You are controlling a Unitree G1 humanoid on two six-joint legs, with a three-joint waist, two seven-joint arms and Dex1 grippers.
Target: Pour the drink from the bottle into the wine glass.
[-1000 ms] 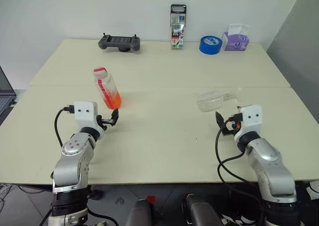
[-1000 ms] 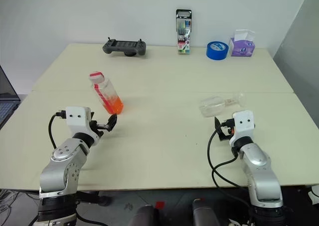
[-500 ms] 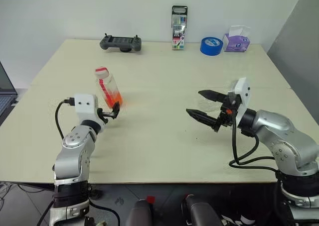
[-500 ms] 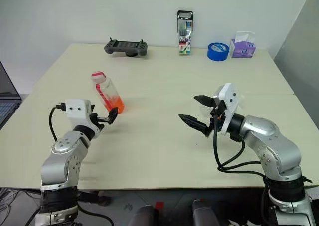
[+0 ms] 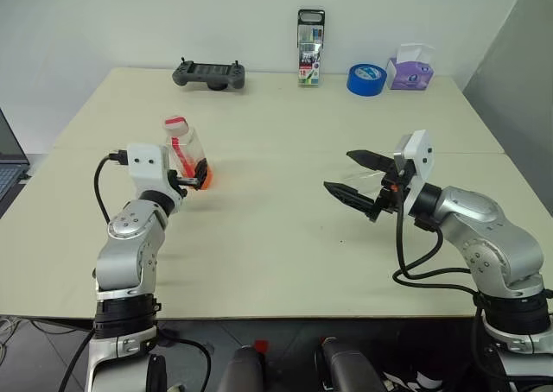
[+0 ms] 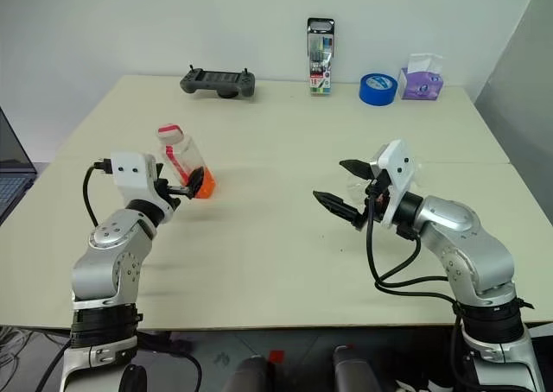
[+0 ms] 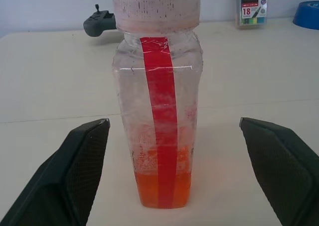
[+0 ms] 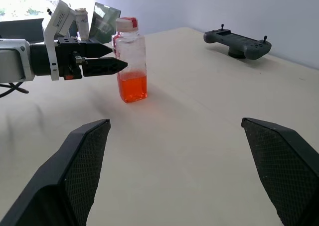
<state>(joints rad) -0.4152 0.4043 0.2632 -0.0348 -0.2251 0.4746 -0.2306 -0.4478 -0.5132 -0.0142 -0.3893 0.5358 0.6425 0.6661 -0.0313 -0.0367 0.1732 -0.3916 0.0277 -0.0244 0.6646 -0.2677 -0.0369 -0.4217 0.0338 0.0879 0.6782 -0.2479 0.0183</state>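
Near the table's (image 5: pixel 285 262) left edge, upright bottle (image 5: pixel 185 153), capped, light with little drink (image 7: pixel 162 188), likely squashy; best pinched mid-body by wide-open left gripper (image 5: pixel 198 181); right gripper (image 5: pixel 356 180) spread, empty.

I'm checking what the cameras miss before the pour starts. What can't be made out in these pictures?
- Wine glass: in the head views it is mostly hidden behind the right gripper, so lying or upright cannot be told.
- Bottle: in the left wrist view the cap's top is cut off by the edge. In the head views the left gripper covers its lower part.
- Marker pack: print too small to read.
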